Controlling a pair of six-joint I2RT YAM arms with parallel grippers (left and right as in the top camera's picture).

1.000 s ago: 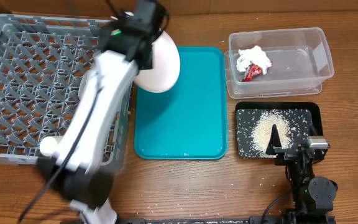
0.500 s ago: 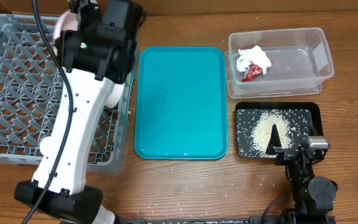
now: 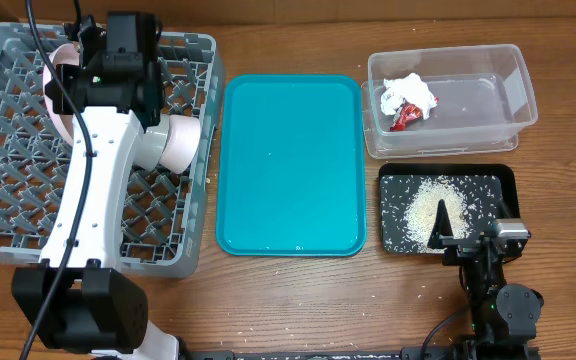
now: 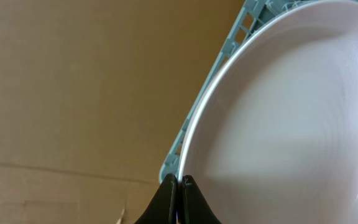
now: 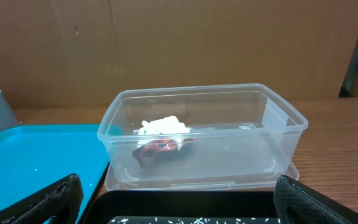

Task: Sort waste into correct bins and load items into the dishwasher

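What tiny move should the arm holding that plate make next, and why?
Probably lower the pale plate a little into the grey dish rack. The left fingers pinch its rim, and it stands on edge over the rack's far-left pegs, seemingly not seated yet.

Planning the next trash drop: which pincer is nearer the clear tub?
Right. The right pincer sits open by the black tray, just in front of the clear tub; the left pincer is far off at the grey rack, clamping the plate.

Pale plate (image 4: 291, 112) on edge at grey rack's (image 3: 8, 150) far left; wrapper (image 3: 400, 119), tissue (image 3: 414, 92) in clear tub (image 3: 448, 51); rice (image 3: 428, 205) in black tray (image 3: 504, 181)
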